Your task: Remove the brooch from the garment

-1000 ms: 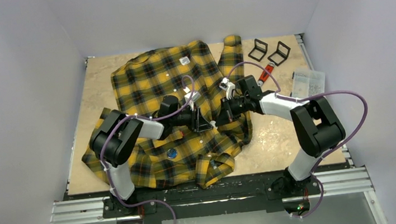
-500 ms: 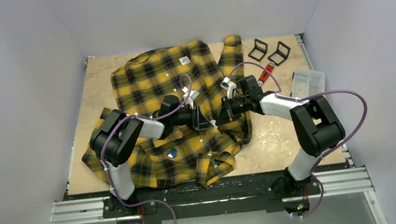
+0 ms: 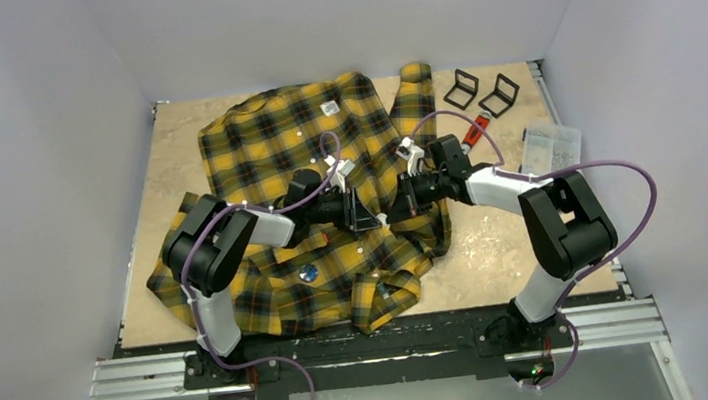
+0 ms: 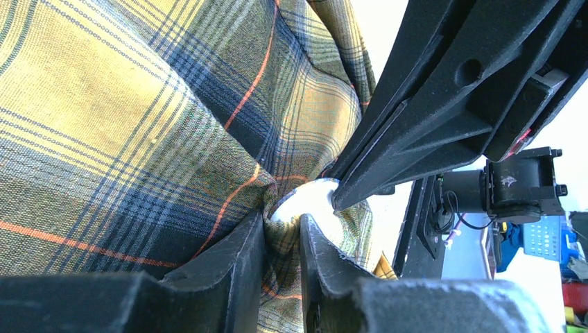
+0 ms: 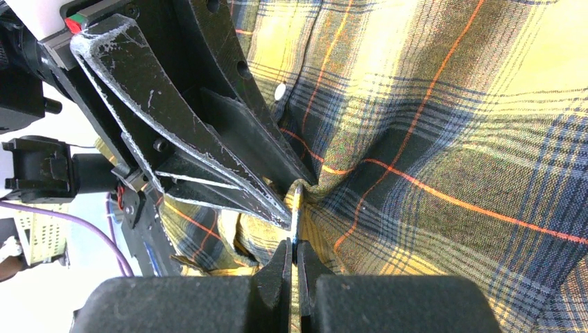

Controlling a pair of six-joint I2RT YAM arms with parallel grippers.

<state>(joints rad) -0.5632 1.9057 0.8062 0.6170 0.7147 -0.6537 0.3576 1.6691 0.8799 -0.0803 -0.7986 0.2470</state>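
Observation:
The yellow and black plaid garment lies spread on the table. Both grippers meet at its middle right. My left gripper is shut on a bunched fold of the garment, right beside a pale round brooch. My right gripper is shut on the brooch, which shows edge-on as a thin disc still against the cloth. The right gripper's fingers reach the brooch from the right in the left wrist view. The left gripper's fingers touch the cloth beside the brooch in the right wrist view.
A blue round disc sits on the garment's near part. Two black brackets, a red-orange tool and a clear plastic box lie at the far right. White walls enclose the table.
Both grippers have shifted slightly to the right, together with the pinched cloth. Their holds have not changed.

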